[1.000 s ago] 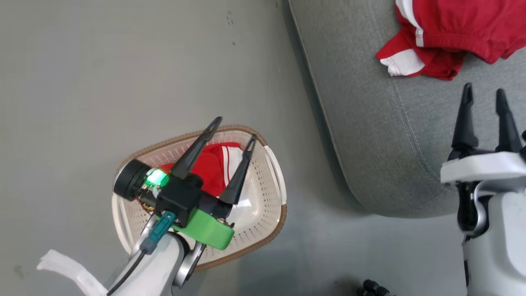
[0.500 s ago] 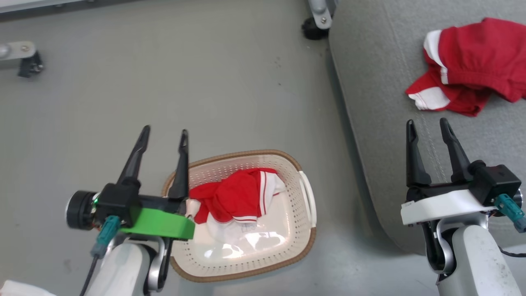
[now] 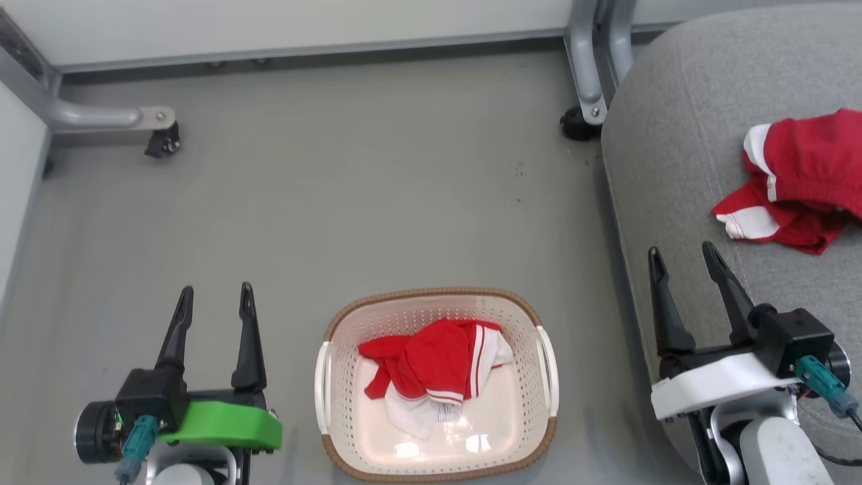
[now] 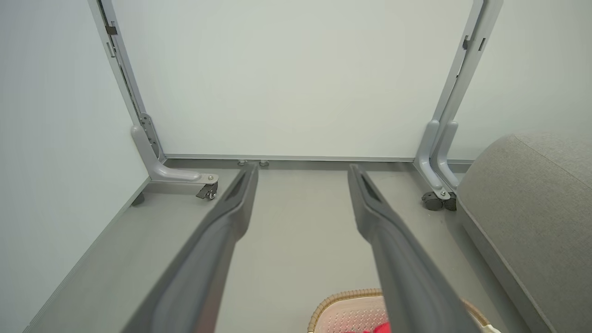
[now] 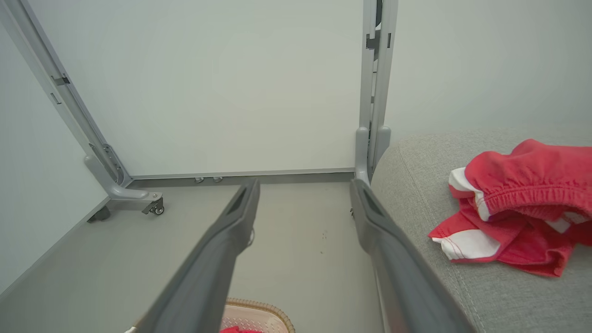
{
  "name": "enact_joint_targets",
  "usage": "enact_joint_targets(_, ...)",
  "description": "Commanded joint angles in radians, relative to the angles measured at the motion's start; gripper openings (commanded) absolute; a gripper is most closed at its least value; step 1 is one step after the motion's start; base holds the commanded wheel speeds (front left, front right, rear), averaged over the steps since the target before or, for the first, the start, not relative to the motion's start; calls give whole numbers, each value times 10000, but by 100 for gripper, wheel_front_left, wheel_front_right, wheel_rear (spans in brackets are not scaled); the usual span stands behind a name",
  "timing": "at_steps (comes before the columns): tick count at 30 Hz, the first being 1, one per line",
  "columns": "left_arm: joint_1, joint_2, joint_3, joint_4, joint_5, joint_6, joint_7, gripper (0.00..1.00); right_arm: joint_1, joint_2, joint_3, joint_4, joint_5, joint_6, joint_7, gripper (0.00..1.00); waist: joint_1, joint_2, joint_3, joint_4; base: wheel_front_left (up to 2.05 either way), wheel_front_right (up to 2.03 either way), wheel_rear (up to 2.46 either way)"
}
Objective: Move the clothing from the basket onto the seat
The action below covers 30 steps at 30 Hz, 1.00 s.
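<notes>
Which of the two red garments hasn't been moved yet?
The crumpled garment inside the basket; the other garment already lies on the grey seat.

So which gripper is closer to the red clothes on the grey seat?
Right. The right gripper sits by the seat edge near those red clothes; the left gripper is across the floor, beyond the basket.
</notes>
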Motion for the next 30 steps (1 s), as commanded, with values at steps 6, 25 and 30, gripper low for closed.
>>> enact_joint_targets(6, 740, -178, 258, 264, 215, -205, -33, 100, 797, -21, 49, -304, 108, -3, 283, 100, 1, 0, -1021, -73, 0, 0, 0)
enact_joint_targets(25, 1596, -195, 362, 885, 632, -466, -33, 100, 1962, -18, 323, -875, -1, -1, 1073, 100, 1, 0, -2208, -392, 0, 0, 0)
enact_joint_targets(30, 1555, -197, 322, 971, 716, -376, -34, 100, 2008, -17, 312, -1000, -53, -3, 1148, 100, 1, 0, -2227, -369, 0, 0, 0)
